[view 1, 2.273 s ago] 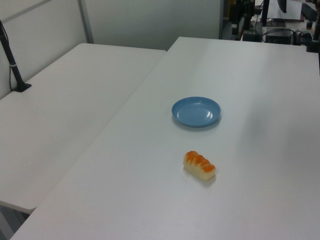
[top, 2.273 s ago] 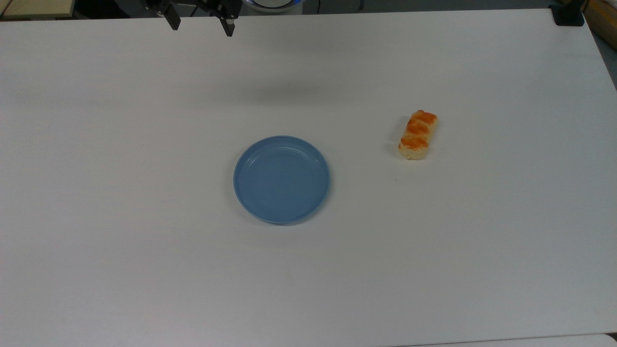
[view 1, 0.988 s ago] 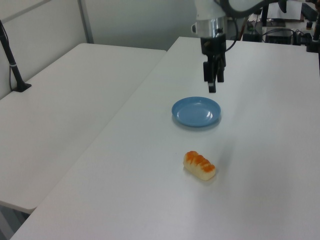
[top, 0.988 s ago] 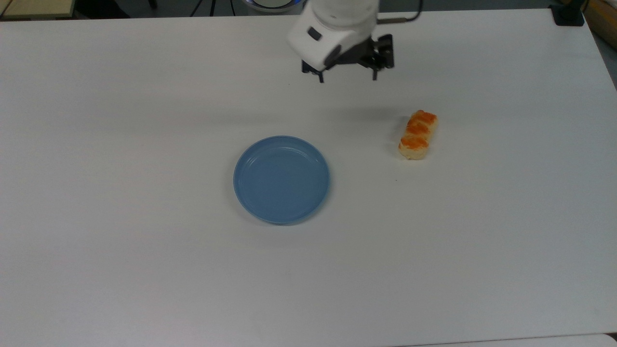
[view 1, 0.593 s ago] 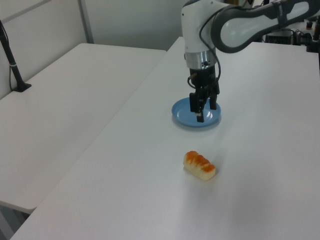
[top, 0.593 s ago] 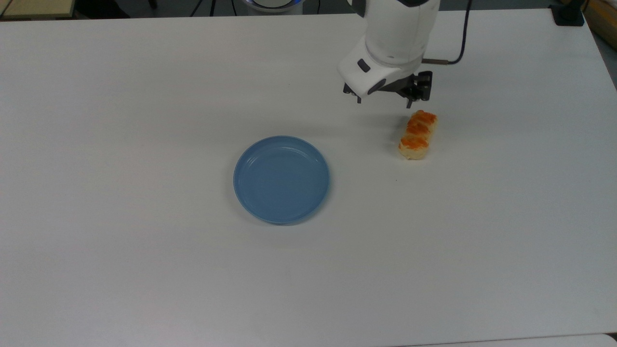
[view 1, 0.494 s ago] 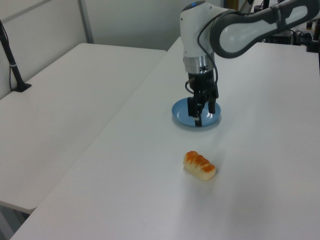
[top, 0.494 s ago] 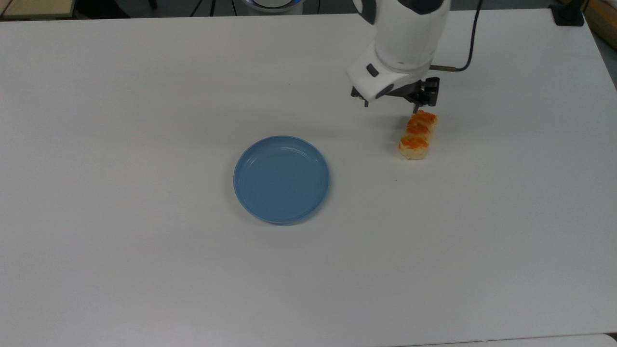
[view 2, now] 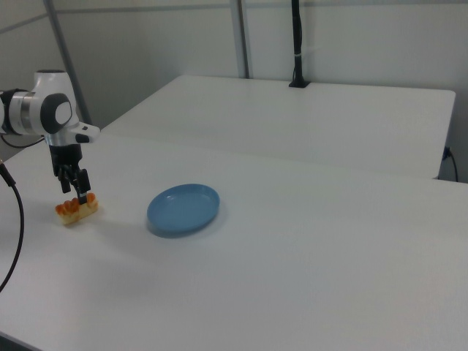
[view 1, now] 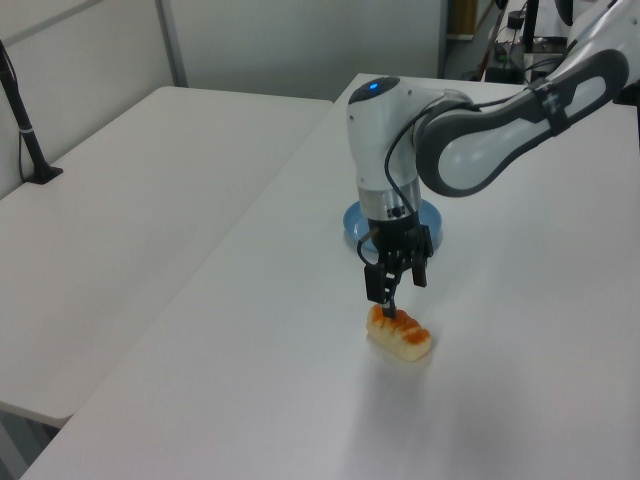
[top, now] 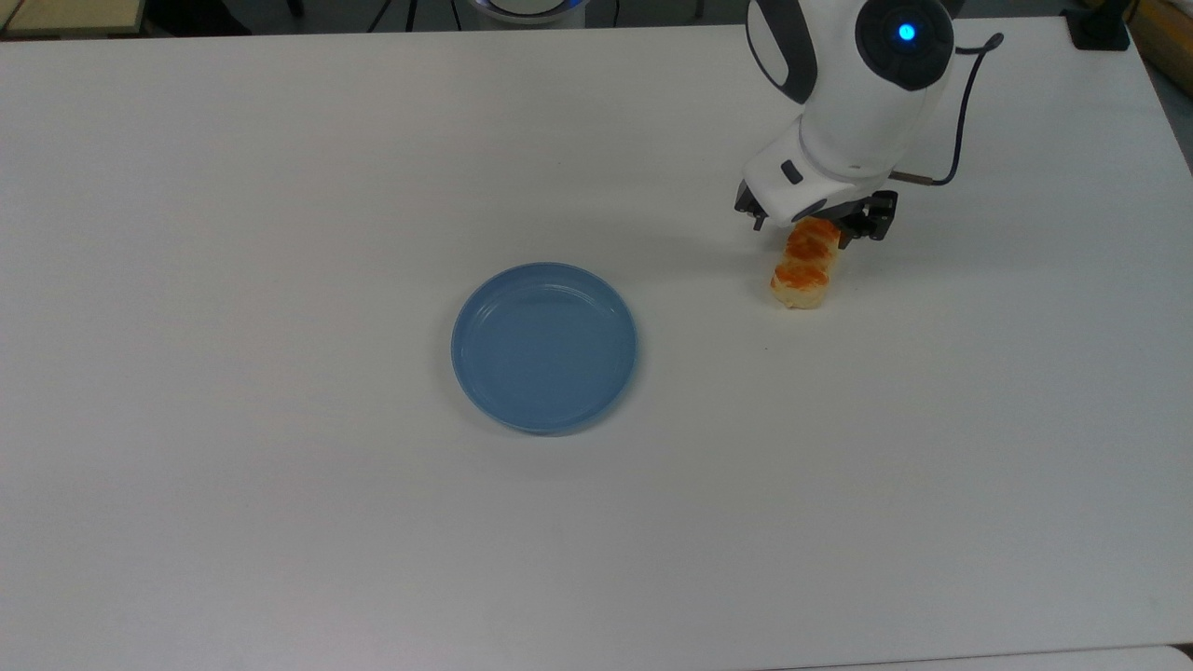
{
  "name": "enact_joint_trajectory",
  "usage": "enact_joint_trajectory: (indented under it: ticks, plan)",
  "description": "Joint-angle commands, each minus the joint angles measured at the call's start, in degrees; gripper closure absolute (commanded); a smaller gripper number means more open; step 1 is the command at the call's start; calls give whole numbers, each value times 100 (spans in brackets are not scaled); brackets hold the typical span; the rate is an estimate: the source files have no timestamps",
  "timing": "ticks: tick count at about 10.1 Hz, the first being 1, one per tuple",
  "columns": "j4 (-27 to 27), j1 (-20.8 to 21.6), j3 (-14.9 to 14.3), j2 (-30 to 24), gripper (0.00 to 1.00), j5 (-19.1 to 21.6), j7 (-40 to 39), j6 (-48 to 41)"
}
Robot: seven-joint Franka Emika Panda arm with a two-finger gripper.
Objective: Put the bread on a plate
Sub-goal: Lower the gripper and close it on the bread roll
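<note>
On the white tabletop (top: 280, 522), the bread (top: 803, 267) lies well apart from the empty light-blue plate (top: 475, 308), toward the top view's right. The end effector (view 1: 398, 285) hangs just above the bread's far end, fingers parted widely and holding nothing. The likely trouble is this off-centre position: closing on one end could tip or swing the piece, and pressing down on a glazed bump could squash it or skid it aside. The bread's long axis runs from the top view's upper right to lower left, nearly straight up and down, glazed bumps facing up; in the left view it slants from upper left to lower right.
</note>
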Motion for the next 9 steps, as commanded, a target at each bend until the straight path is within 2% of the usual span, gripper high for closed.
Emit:
enact_joint_trajectory:
  ticks: [1,3,4,5,6,7,9]
  plan:
    - [31,344,-104,256,3,-261,552,365]
    - [39,406,-104,477,7,-577,949,690]
    - [39,406,-104,521,15,-622,967,692]
    - [39,406,-104,565,28,-631,967,692]
    - [48,406,-104,565,47,-632,959,692]
    - [48,372,-104,548,56,-623,941,683]
    - [48,240,-165,434,56,-632,810,666]
